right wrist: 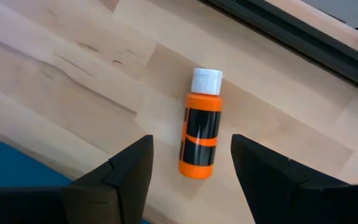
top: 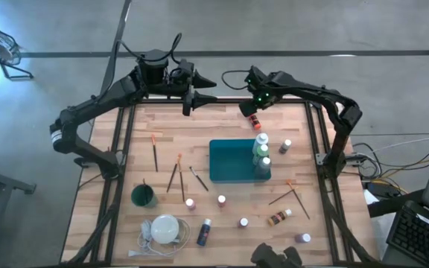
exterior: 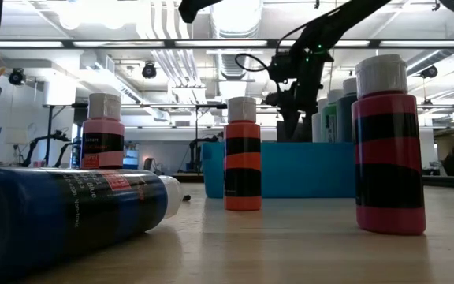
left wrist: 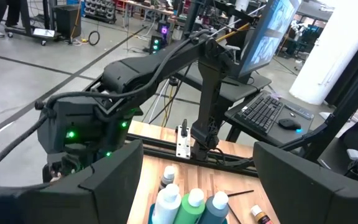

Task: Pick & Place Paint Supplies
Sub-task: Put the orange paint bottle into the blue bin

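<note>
Your right gripper (right wrist: pixel 191 171) hung directly over the orange paint bottle (right wrist: pixel 201 134), which lay flat on the worktop (right wrist: pixel 73 74) just beyond the far edge of the teal tray (top: pixel 233 160). In the right wrist view the bottle sat between the two fingers but still below them, touching neither. Its long axis ran roughly along the line the fingers point, white cap leading away from the wrist, so the jaws would close across its narrow body, not its length. The jaws stood wide, clearly wider than the bottle, and held nothing.

In the high view the right arm was plainly the nearer one: its gripper covered the bottle (top: pixel 255 120) off the tray's far right corner. Your left gripper (top: pixel 199 99) hovered over the far edge of the worktop, off the tray's far left corner and well apart from the bottle; its fingers were spread and empty too.

From here, I judge a straight descent would have put the bottle's body between the fingers without any need to turn the wrist.
</note>
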`<control>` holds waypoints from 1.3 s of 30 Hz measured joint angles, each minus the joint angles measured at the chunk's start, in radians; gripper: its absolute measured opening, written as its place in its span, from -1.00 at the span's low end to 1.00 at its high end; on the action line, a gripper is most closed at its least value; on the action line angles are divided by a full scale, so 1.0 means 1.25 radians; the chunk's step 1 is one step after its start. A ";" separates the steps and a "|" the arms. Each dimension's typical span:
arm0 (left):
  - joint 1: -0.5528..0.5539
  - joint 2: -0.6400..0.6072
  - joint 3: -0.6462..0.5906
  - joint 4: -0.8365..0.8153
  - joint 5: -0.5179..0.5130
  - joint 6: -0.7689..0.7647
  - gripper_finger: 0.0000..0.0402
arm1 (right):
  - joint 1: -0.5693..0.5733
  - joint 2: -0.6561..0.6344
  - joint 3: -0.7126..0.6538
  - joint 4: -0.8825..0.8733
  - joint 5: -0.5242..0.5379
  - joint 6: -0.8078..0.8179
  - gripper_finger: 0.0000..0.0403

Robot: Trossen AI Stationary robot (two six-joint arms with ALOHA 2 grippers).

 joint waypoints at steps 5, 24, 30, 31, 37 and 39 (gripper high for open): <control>0.000 0.000 0.000 0.000 0.000 0.000 0.54 | 0.011 0.004 -0.043 0.013 0.025 0.018 0.20; -0.001 0.000 0.000 0.000 0.000 0.000 0.54 | 0.012 0.003 -0.140 0.104 0.026 0.031 0.62; -0.001 0.000 0.000 0.000 0.000 0.000 0.54 | 0.014 0.014 -0.156 0.136 0.015 0.038 0.53; -0.001 0.000 0.000 0.000 0.000 0.000 0.54 | 0.016 0.019 -0.156 0.138 0.015 0.038 0.51; -0.001 0.000 0.000 0.000 0.000 0.000 0.54 | 0.021 0.047 -0.156 0.158 0.013 0.035 0.38; -0.001 0.000 0.000 0.000 0.000 0.000 0.54 | 0.021 0.060 -0.156 0.162 0.003 0.039 0.35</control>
